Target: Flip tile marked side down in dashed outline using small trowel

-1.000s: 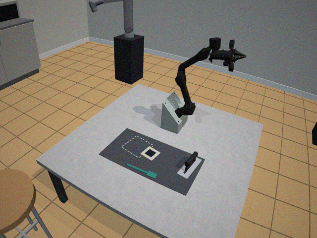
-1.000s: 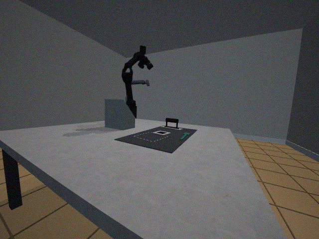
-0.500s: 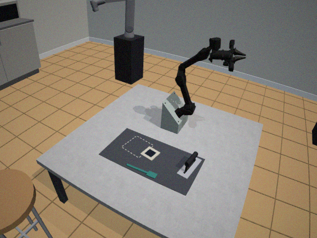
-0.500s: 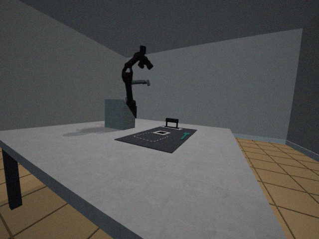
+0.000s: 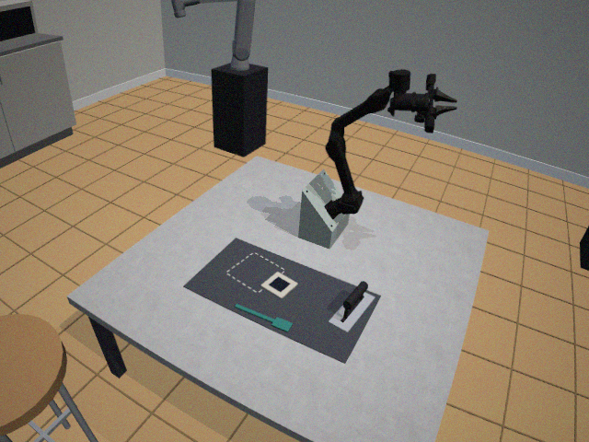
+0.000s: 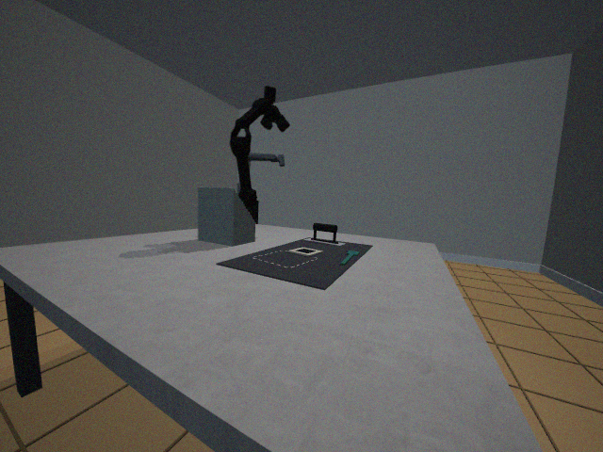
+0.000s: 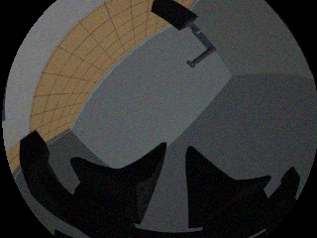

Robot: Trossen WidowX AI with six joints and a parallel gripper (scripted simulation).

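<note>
The tile (image 5: 279, 284) (image 6: 305, 250) lies flat on the dark mat (image 5: 314, 332) (image 6: 321, 280), a pale square with a dark square mark facing up. It overlaps one side of the dashed outline (image 5: 228, 273) (image 6: 290, 266) and lies mostly outside it. The trowel (image 5: 355, 296) (image 6: 324, 227), a pale flat blade with a raised black handle, rests at the mat's far end from the outline. My gripper (image 5: 456, 104) (image 7: 176, 148) is partly open, with a narrow gap between its fingertips and nothing in it. It is high above the table, away from trowel and tile, pointing roughly level.
A flat teal spatula-like tool (image 5: 282, 324) (image 6: 349, 256) lies along the mat's edge, beside the tile. My arm's pale wedge-shaped base (image 5: 314, 221) (image 6: 217, 214) stands behind the mat. Another grey arm (image 5: 244, 33) (image 7: 200, 37) stands on a dark pedestal (image 5: 239, 109) beyond the table.
</note>
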